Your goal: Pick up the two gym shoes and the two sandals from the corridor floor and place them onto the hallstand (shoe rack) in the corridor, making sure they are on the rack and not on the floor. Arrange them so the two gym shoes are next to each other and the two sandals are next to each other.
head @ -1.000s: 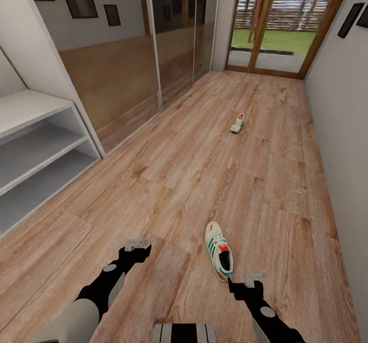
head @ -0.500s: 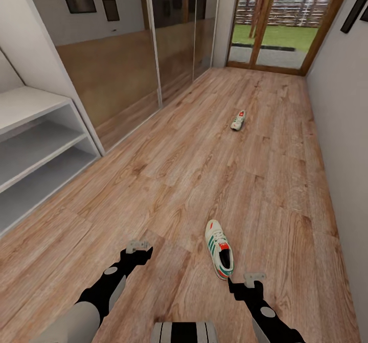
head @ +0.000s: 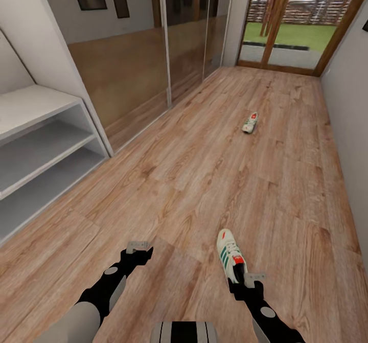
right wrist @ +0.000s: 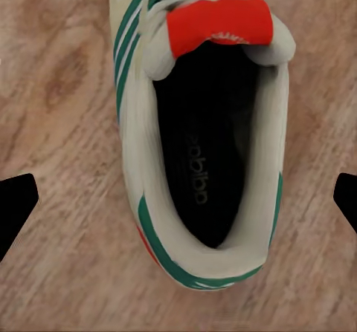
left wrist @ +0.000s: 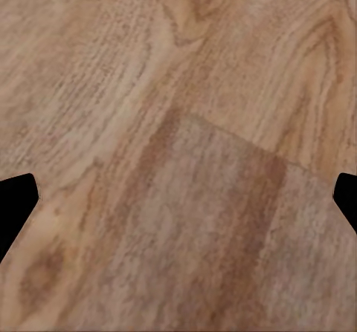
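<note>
Right end effector (head: 245, 280) wide open, empty, over near gym shoe (head: 231, 255)'s heel; far gym shoe (head: 250, 122) also on corridor floor (head: 194, 189), hallstand (head: 41, 149) bare, nothing placed yet.

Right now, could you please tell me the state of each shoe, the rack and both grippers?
Near gym shoe: upright on the floor, below the right gripper, ungrasped.
Far gym shoe: on the floor, down the corridor.
Hallstand: shelves in view bare.
Left gripper: open, over bare floor.
Right gripper: open, holding nothing.

open floor (head: 194, 179), rack (head: 41, 143) leftward
</note>
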### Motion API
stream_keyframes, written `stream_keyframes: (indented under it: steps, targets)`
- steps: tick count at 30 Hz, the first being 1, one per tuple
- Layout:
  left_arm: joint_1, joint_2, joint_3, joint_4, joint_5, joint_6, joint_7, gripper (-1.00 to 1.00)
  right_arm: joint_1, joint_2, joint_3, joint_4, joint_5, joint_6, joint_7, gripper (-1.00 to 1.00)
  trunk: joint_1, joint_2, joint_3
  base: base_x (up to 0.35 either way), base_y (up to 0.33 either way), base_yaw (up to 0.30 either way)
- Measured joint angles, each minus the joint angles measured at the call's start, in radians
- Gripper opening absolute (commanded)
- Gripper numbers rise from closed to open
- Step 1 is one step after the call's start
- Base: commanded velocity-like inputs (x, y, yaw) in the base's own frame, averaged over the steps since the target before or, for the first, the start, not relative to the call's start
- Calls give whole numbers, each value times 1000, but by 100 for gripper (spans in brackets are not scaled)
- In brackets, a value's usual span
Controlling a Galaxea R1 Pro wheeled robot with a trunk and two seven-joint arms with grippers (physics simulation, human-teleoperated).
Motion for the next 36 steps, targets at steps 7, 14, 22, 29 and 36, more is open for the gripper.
stream_keyframes:
  steps: [7, 14, 22, 29, 36]
  targets:
    - [0, -1, 0, 0, 0, 0, 0, 100, 0, 0, 0, -1, 0, 0, 0, 100, 0, 0, -1, 15, 10, 8]
    - [0, -1, 0, 0, 0, 0, 0, 100, 0, -1, -1, -1, 0, 0, 0, 100, 0, 0, -1, 42, 2, 2]
    - [0, -1, 0, 0, 0, 0, 0, 100, 0, -1, -1, -1, 0, 0, -1, 100, 0, 0, -1, 190, 0, 0]
    - [0, -1, -7, 0, -1, 0, 0, 100, 0, -1, -1, -1, -1, -1, -2, 100, 0, 0, -1, 55, 0, 0]
    - [0, 0, -44, 0, 0, -1, 1, 100, 0, -1, -1, -1, -1, -1, -3, 100, 0, 0, -1, 8, 0, 0]
